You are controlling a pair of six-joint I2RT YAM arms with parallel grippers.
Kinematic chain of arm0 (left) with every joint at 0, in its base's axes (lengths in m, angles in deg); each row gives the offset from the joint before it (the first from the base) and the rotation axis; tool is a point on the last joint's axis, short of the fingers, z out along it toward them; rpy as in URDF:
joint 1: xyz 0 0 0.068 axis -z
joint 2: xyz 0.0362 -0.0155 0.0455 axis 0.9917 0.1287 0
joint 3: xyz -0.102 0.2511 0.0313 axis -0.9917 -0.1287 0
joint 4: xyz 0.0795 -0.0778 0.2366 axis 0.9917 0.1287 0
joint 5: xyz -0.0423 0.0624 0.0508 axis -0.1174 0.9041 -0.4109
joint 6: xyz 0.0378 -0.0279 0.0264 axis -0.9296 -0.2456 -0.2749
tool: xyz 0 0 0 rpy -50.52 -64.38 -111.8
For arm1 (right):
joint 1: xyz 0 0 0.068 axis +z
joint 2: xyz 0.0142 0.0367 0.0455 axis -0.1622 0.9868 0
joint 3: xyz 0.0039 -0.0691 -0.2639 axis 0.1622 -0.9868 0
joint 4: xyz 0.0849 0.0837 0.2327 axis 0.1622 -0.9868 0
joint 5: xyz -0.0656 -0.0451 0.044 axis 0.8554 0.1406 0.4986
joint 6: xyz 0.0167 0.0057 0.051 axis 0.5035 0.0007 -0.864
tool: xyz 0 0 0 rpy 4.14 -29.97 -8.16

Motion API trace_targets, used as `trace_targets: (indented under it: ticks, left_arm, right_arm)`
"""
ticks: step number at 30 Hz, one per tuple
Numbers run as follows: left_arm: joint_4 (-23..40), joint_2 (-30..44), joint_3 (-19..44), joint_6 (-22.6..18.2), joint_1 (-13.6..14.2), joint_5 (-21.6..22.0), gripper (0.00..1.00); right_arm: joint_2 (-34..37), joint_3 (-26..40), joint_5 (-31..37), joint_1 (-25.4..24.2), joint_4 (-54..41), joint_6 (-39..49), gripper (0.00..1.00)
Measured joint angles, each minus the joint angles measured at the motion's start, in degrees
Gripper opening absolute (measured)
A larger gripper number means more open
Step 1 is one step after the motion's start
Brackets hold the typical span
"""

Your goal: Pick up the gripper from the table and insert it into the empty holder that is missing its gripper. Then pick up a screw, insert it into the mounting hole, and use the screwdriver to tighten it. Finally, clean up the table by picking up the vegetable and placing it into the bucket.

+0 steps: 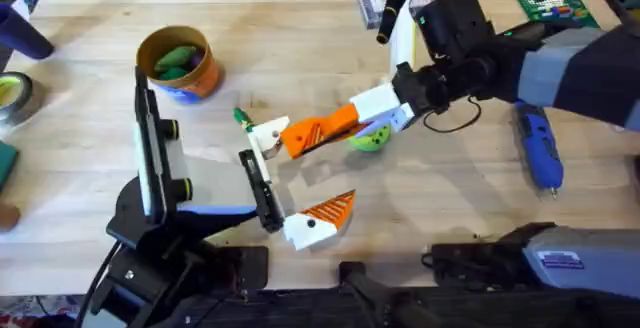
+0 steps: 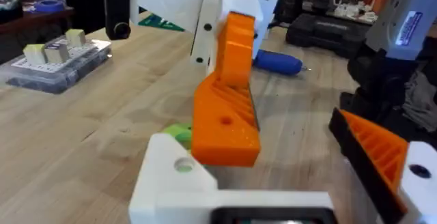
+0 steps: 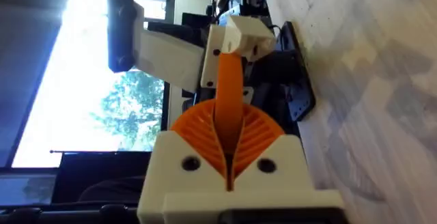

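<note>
Gripper piece [image 1: 267,136] is sitting mid-table right at the bare far end of the left gripper's [image 1: 295,173] black rail. The right gripper [image 1: 295,140] is reaching in from the right side with its orange pads [image 1: 325,128] squeezed on it. In the right wrist view the pads are held apart in a V and the gripper piece [image 3: 242,36] is wedged between them. So it's looking pinched there, though how much of it is actually caught between them is hard to call. The left jaws are standing wide apart with nothing between them: one orange-ribbed finger [image 1: 325,211] at the near end of the rail, the white piece at the other.

Room-wise, the vegetable [image 1: 242,118] is lying on the bare wood just beside the white piece, on the side facing the bucket [image 1: 205,80]. The bucket is standing well apart toward the far left, with green stuff sitting inside it. The screwdriver [image 1: 540,148] is lying near the right edge, well clear of both grippers, with open tabletop in between. The near edge is getting crowded by the two arm bases.

A bright green disc [image 1: 370,140] is peeking out from under the right gripper, roughly half covered. A tape roll [image 1: 12,98] is getting cut off by the left edge, and a green circuit board [image 1: 555,6] is sitting at the far right corner.
</note>
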Motion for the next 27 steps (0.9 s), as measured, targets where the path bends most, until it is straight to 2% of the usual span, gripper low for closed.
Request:
trace_targets:
  ticks: [6,16,27]
  left_arm:
    - [-0.03,0.0,0.0,0.07,-0.21,1.21,0.99]
    - [0.02,0.0,0.0,1.12,-0.39,1.58,0.99]
    - [-0.07,0.0,0.0,1.06,-0.68,3.44,0.99]
  right_arm:
    - [1.13,-0.07,-0.72,0.22,4.47,-4.82,0.01]
    - [8.68,-0.07,-3.86,1.01,6.96,-6.42,0.01]
    - [9.16,-0.11,-4.27,1.58,16.96,-15.23,0.01]
